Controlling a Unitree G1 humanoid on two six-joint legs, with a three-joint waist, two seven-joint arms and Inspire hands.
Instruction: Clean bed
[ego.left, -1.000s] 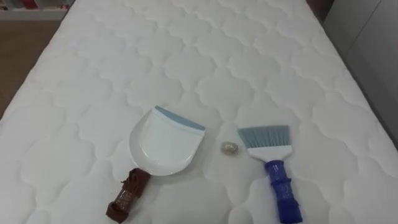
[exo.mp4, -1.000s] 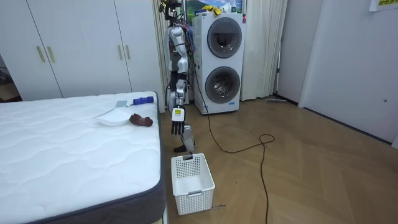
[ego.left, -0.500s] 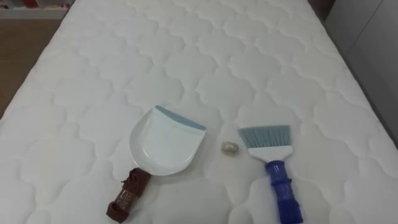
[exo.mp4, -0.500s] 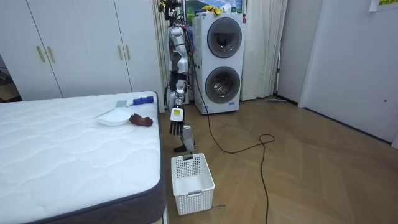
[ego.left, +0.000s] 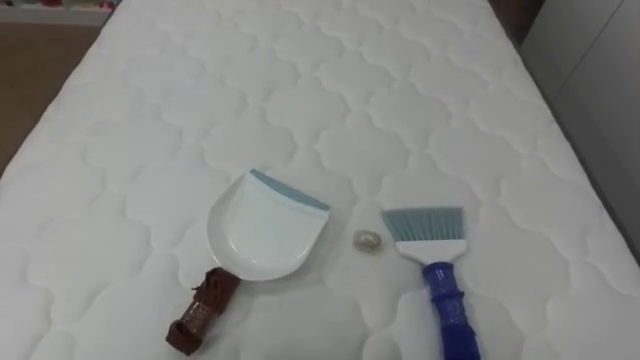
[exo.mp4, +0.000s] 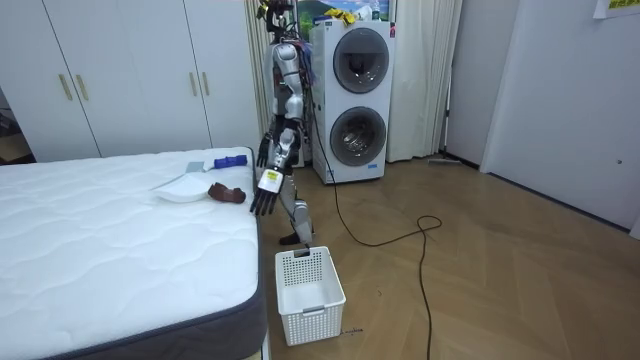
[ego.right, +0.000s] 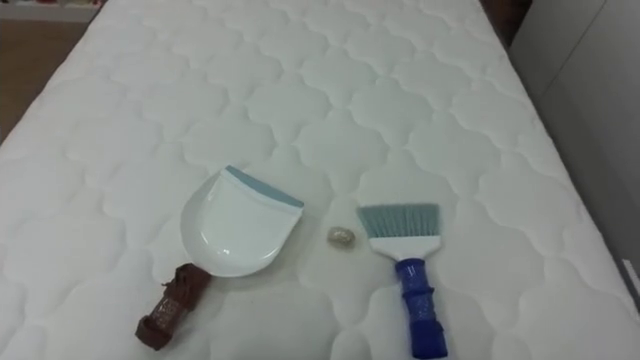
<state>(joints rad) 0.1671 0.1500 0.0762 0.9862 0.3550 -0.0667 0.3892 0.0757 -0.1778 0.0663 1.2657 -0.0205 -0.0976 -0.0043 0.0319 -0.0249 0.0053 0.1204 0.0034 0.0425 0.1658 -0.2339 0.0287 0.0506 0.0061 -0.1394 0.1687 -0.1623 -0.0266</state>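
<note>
Bed: bare white quilted mattress, robot standing at its foot end. Stacked washer and dryer just behind the robot. White laundry basket on the floor by the bed's corner.

White dustpan with a brown handle lies flat on the mattress, blue-edged mouth facing away from the robot. Blue hand brush lies well to its right, bristles pointing away.

Left hand hangs beside the mattress edge, fingers straight and apart, holding nothing.

Small crumpled scrap sits between pan and brush.
</note>
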